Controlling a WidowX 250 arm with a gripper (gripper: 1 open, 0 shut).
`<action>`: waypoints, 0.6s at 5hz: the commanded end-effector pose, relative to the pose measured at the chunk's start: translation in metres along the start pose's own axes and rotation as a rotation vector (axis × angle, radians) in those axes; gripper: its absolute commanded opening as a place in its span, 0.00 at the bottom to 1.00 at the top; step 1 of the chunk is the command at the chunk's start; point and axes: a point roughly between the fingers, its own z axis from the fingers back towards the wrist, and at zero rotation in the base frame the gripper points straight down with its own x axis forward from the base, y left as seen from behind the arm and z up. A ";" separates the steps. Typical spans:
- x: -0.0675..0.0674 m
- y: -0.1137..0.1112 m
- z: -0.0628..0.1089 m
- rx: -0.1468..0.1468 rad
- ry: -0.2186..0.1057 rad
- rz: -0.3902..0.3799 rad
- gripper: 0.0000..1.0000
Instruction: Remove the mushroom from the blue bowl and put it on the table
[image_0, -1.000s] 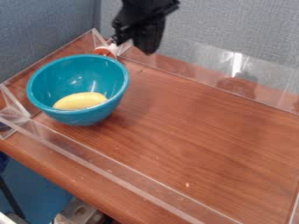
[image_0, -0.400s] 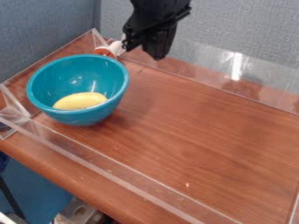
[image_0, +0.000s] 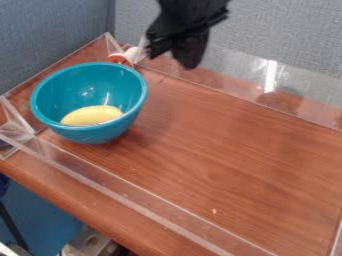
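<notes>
The blue bowl (image_0: 88, 100) stands at the left of the table (image_0: 227, 150) with a pale yellow rounded thing (image_0: 90, 116) lying in its bottom. My black gripper (image_0: 174, 50) hangs above the table's far edge, behind and to the right of the bowl, pointing steeply down. Its jaws look closed, though the dark shape hides the fingertips. A small red and white thing (image_0: 131, 50), apparently the mushroom, shows just left of the gripper's lower end, beyond the bowl's far rim. The gripper does not hold it; it rests by the wall.
Low clear acrylic walls (image_0: 120, 190) border the tabletop on all sides. A grey panel rises behind the far wall. The bowl sits close to the left wall and the near left corner.
The gripper has drifted to the right along the far edge and rolled slightly. The red and white thing has not moved. The bowl and the yellow thing have not moved.
</notes>
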 end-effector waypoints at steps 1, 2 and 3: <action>-0.004 -0.051 -0.004 -0.060 -0.007 -0.029 0.00; -0.015 -0.084 -0.025 -0.053 -0.013 -0.030 0.00; -0.023 -0.107 -0.039 -0.064 -0.012 -0.066 0.00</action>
